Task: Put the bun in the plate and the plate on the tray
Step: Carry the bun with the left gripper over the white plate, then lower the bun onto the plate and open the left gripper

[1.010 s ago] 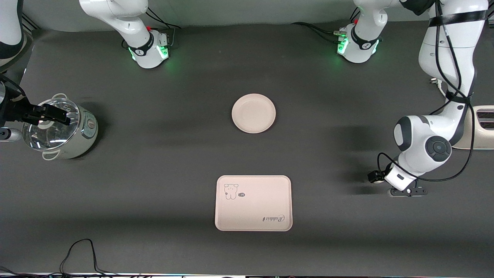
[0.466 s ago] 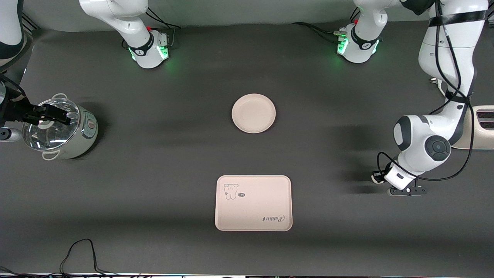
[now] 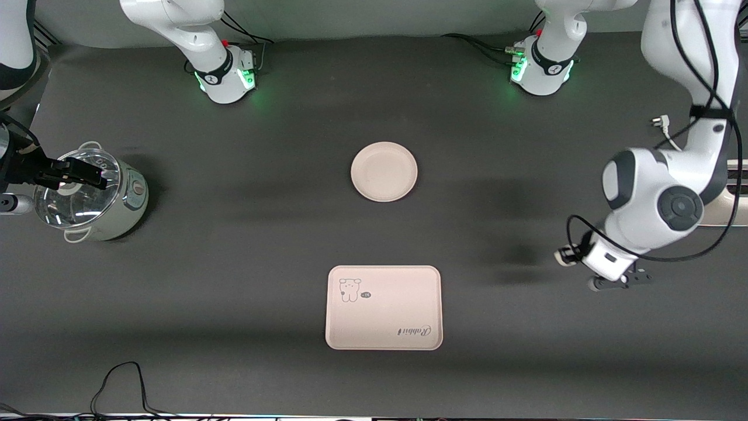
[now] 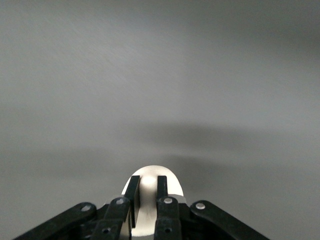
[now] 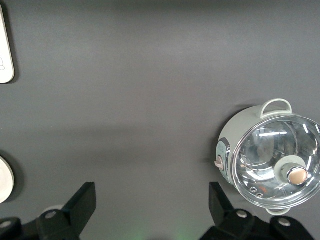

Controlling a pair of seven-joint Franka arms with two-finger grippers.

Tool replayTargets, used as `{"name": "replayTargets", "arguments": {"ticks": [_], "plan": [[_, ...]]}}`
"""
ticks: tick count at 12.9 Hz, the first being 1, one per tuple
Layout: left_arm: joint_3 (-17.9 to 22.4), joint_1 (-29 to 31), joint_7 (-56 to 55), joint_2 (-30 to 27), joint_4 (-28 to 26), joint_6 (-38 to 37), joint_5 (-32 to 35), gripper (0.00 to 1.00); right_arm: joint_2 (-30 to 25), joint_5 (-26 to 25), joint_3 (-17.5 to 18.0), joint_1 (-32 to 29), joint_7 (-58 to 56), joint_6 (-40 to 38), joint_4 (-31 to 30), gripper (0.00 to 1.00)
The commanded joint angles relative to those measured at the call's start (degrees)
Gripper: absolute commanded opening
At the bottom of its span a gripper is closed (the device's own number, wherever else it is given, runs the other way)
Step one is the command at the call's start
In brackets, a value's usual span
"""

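Left hand (image 4: 145,192) up over bare table (image 3: 234,245) toward the left arm's end, well apart from plate and tray, pinching the bun (image 4: 150,181) between its two fingers (image 4: 131,192); bun off-white and rounded, showing past the fingertips in the left wrist view, lifted clear of the table with a soft shadow below. In the front view, left hand (image 3: 613,282) mostly hidden under the wrist, bun just a small pale rounded end at the fingertips there

Plate (image 3: 384,171) round, cream, bare, flat on the table near the middle, between the two arm bases and the tray. Tray (image 3: 384,307) nearer the camera than the plate, apart from it, pale pinkish-beige with rounded corners; small cartoon rabbit drawn in one corner, "Rabbit" in script at the corner diagonal to it, reading upside down from the front camera. Tiny dark mark beside the rabbit too small to read

Right hand (image 3: 79,173) waiting over the pot (image 3: 90,193) at the right arm's end of the table, fingers (image 5: 82,202) spread wide with nothing between them. Pot pale green with a glass lid (image 5: 277,162), a round knob on the lid, looped side handles and a small dial on its side; no lettering legible on it
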Motion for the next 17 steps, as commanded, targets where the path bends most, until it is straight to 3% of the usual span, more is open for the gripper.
{"name": "replayTargets", "arguments": {"ticks": [1,4,6,8,10,13,17], "plan": [[-5.5,-2.4,-12.1,-6.2,-1.6,-6.0,-0.8,0.18,-1.0,-0.8,-0.7,0.8,-0.7,0.1,-0.9,1.00],[-16.0,-2.6,-27.6,-7.4,-1.6,-5.0,-1.9,0.18,-1.0,-0.8,-0.7,0.8,-0.7,0.1,-0.9,1.00],[-20.8,-4.7,-37.7,-6.4,-2.0,-2.1,-1.5,0.19,-1.0,-0.8,-0.7,0.8,-0.7,0.1,-0.9,1.00],[-20.8,-10.3,-43.3,-4.2,-2.2,-0.2,-1.2,0.20,-1.0,-0.8,-0.7,0.9,-0.7,0.1,-1.0,1.00],[-20.7,-15.8,-50.7,-0.4,-2.5,7.4,0.0,0.21,-1.1,-0.8,-0.7,0.9,-0.7,0.1,-1.0,1.00],[-20.7,-21.4,-60.8,5.0,-2.5,15.0,8.1,0.23,-1.1,-0.8,-0.8,0.8,-0.8,0.1,-1.2,1.00],[-20.6,-23.8,-70.3,12.3,-2.2,15.8,21.0,0.25,-1.2,-0.7,-0.8,0.8,-0.8,0.1,-1.2,1.00]]}}
